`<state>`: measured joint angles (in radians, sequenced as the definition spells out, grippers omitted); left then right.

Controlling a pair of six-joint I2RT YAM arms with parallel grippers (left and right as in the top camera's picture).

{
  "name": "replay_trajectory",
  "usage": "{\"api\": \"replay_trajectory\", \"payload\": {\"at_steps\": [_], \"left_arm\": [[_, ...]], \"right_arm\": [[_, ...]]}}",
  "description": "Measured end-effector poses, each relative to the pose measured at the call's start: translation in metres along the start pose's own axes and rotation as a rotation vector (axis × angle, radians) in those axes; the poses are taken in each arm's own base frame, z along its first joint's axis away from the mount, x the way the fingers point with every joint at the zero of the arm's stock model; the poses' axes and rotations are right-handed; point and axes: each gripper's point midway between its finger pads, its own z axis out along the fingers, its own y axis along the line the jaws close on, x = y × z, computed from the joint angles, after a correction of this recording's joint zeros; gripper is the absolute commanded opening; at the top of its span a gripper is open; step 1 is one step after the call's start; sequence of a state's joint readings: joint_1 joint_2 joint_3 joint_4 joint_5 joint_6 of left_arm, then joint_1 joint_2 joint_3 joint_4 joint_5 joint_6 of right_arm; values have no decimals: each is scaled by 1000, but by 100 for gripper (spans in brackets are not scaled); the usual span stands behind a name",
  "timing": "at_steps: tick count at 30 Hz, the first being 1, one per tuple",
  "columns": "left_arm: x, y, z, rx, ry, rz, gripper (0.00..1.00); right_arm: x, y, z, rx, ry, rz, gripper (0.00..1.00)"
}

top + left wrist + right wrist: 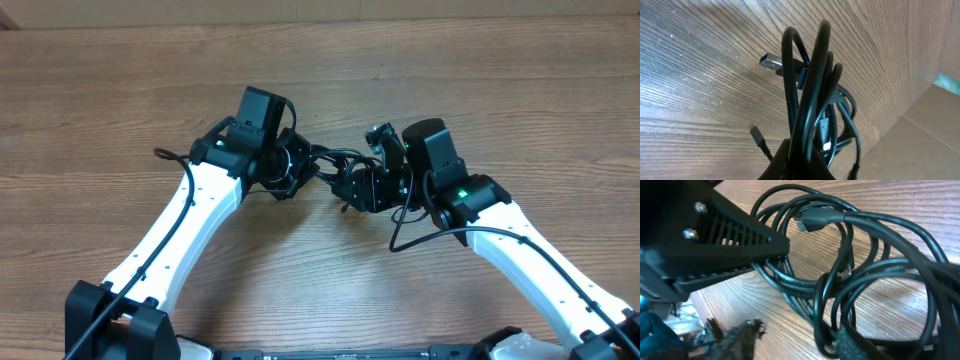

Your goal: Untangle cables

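You've got the wood table point(120, 80) filling the frame. The L arm point(170, 235) comes up from lower left and the R arm point(540, 260) from lower right, and they meet mid-frame w/ the cables point(335, 160) strung between them.

Left gripper point(796, 162): pressed together, pinching the bundle at bottom centre of its wrist view. That looks like the anchor, so you have a fixed point to pull against.

Right gripper point(365, 187): jaws apart. In its wrist view the ribbed finger point(735, 230) sits upper left and the textured pad point(855, 347) bottom centre. Loops pass between them, and nothing looks clamped. Prob. positioned to pick one strand out of the mess.

Cables are off the table at the L jaws. In the L wrist view the loops run bottom to top, leaning slightly right, so the long axis goes up the frame. Overhead, the bundle runs roughly left-right btwn the two grippers, dipping toward the R side.

Plugs:
- The USB plug point(771, 63) w/ blue insert sits centre-left and points left.
- A small plug point(757, 135) hangs lower left.
- Another plug point(815, 217), upper centre of the R wrist view, points left inside the loops.
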<state>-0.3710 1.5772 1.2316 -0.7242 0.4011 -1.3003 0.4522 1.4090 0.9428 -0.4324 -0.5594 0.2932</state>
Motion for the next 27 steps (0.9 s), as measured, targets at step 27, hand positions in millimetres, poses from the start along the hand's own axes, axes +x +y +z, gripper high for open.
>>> {"api": "replay_trajectory", "payload": {"at_steps": [27], "left_arm": [[7, -2, 0, 11, 43, -3, 4]], "right_arm": [[-3, -8, 3, 37, -14, -6, 4]]}}
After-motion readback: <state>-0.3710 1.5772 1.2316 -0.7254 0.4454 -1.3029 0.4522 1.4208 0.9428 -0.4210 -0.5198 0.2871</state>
